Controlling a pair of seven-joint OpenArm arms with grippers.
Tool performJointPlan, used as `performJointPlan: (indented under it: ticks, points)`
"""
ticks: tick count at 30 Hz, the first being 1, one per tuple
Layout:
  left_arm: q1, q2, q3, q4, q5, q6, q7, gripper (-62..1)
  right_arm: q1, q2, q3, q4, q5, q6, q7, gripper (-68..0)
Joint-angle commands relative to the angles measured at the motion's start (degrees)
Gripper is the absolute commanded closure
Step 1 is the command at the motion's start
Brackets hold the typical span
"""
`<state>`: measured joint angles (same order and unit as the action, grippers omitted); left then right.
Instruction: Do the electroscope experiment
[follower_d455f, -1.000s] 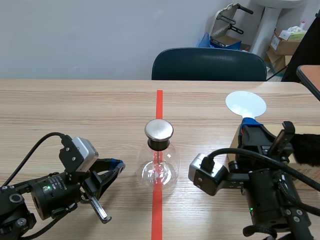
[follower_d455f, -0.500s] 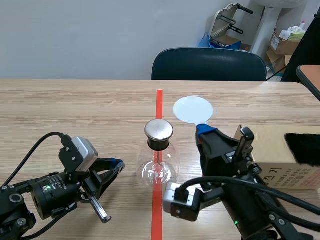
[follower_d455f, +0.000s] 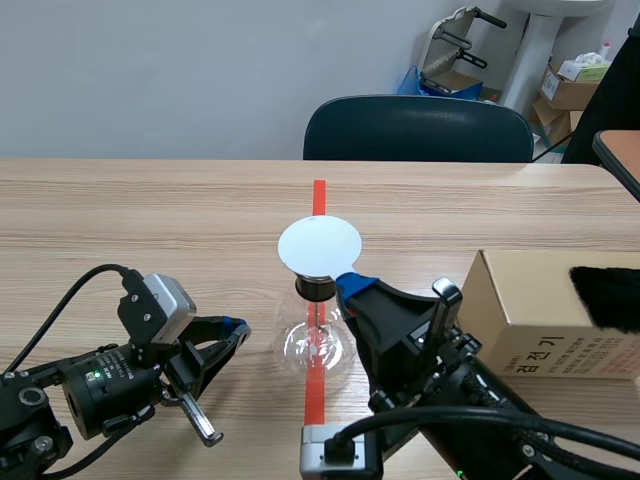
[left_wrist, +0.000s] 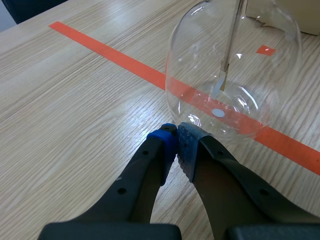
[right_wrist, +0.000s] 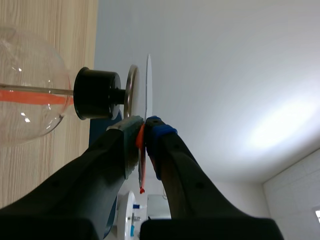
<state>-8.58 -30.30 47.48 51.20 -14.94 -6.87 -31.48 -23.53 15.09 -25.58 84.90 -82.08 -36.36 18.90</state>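
My right gripper (right_wrist: 142, 131) is closed on the thin orange handle (right_wrist: 142, 167) of the white disc (right_wrist: 148, 85). The disc hangs just over the metal cap (right_wrist: 131, 90) of the electroscope (follower_d455f: 316, 338), which stands on the red tape line (follower_d455f: 318, 195) in the middle of the counter (follower_d455f: 150, 220). I see only a narrow gap between disc and cap, and I cannot tell if they touch. I think the good way is to bring the disc flat and slowly onto the cap, without pushing the electroscope sideways, and to watch the foil strip (left_wrist: 223, 80) inside. My left gripper (left_wrist: 177, 136) is closed on nothing, just beside the glass.
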Motion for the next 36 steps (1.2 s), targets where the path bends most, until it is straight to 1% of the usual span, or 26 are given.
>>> performJointPlan:
  ticks: [1,12,36]
  points:
    - [-0.5,0.3,-0.1,1.2,-0.2,0.1,-0.8,-4.0,0.7,0.6,0.5,0.7,0.2,-0.6,-0.5,-1.7]
    - [-0.5,0.2,-0.1,1.2,-0.2,0.1,0.1,-4.0,0.7,0.6,0.5,0.7,0.2,-0.6,-0.5,-1.7]
    - [-0.3,0.3,-0.1,1.2,-0.2,0.1,-0.4,-4.0,0.7,0.6,0.5,0.7,0.2,-0.6,-0.5,-1.7]
